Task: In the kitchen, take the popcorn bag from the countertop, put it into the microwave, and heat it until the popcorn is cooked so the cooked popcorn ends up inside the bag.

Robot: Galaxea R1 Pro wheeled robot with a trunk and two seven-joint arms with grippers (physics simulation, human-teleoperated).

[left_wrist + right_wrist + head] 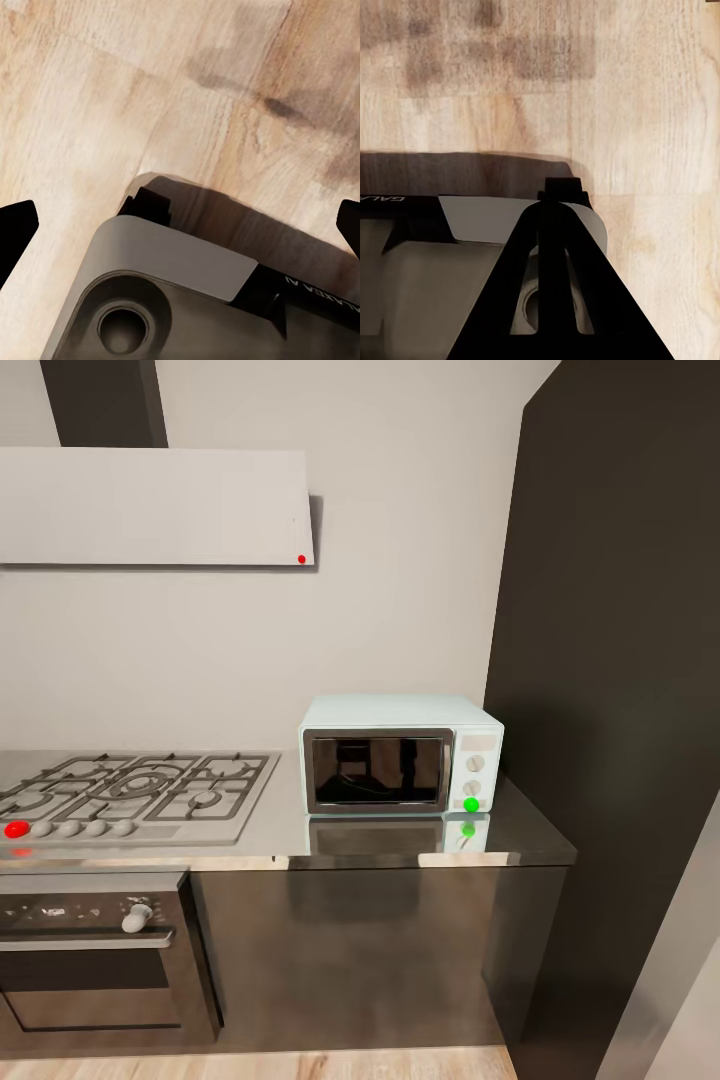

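The microwave (pixel 402 754) sits on the tabletop (pixel 400 845), near its right end and back against the pale wall. Its dark glass door is shut, and the glass mirrors dim shapes. Two white dials stand one above the other on its right panel, with a round green light (pixel 471 804) below them. The shiny steel surface in front repeats the door and the green dot as a reflection.

To the left, apart from the microwave, a gas hob (pixel 130 788) is set into the same tabletop, with grey grates and a row of knobs along its front edge; the leftmost knob (pixel 16 828) is red. Below the hob is a built-in oven (pixel 95 955) with a dark door and a pale knob. Above it hangs a white hood (pixel 150 507) with a small red dot at its lower right corner. A tall dark cabinet (pixel 620 660) rises just right of the tabletop's end. Light wood floor (pixel 250 1064) runs along the foot of the cabinet fronts.

The left claw (pixel 180 225) looks down on wood floor and the robot's grey base (pixel 165 292); its two dark fingertips (pixel 15 225) stand far apart at opposite edges, so it is spread wide. The right claw (pixel 561 225) also hangs over the floor and base; its black fingers meet in one narrow peak, pressed together on nothing.
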